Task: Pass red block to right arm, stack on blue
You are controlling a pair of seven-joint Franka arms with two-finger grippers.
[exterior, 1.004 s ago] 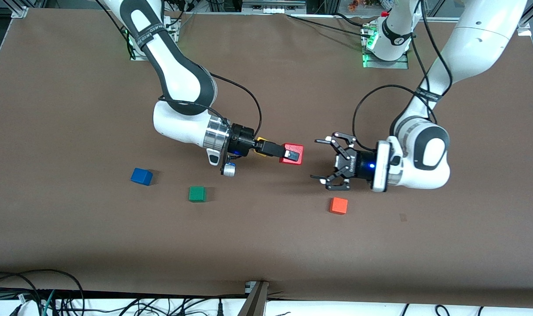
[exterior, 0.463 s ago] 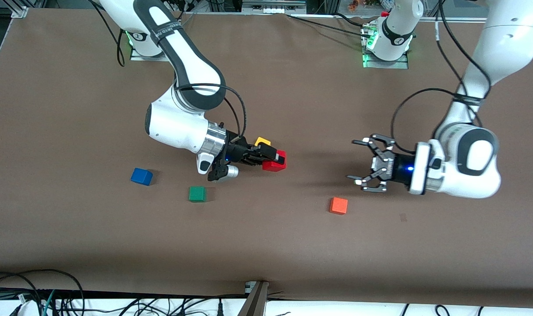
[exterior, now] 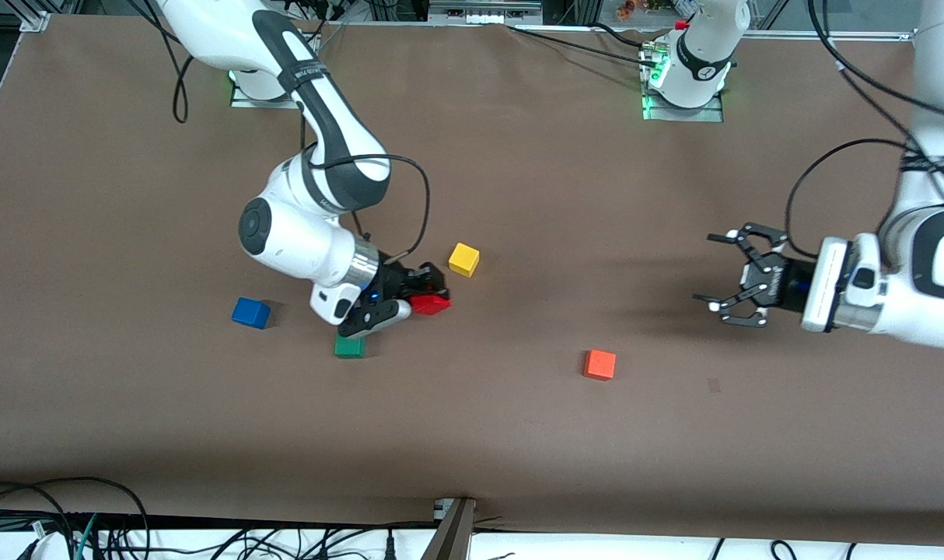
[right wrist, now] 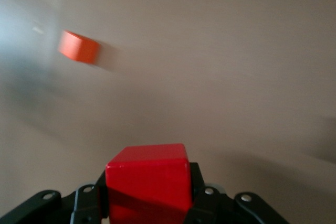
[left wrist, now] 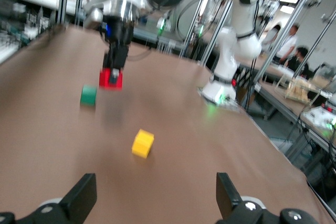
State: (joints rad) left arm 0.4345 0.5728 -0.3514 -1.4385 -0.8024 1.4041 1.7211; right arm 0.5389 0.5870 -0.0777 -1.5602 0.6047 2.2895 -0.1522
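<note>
Since our right gripper (exterior: 429,299) clamps the small red cube (exterior: 431,304) for stacking, our left gripper (exterior: 732,278) waits spread wide, empty, well apart from it.

The right pincer (exterior: 433,295) holds the red block (exterior: 429,303) over the tabletop (exterior: 519,435). The yellow cube (exterior: 463,259) lies near this pincer, farther from the front camera and toward the left arm's end. The green cube (exterior: 350,347) lies nearer the camera, just under the pincer's wrist. The blue cube (exterior: 250,313) sits toward the right arm's end, well apart. The orange cube (exterior: 599,364) lies between the two pincers, nearer the camera. The left pincer (exterior: 732,289) hangs spread wide over the left arm's end.
</note>
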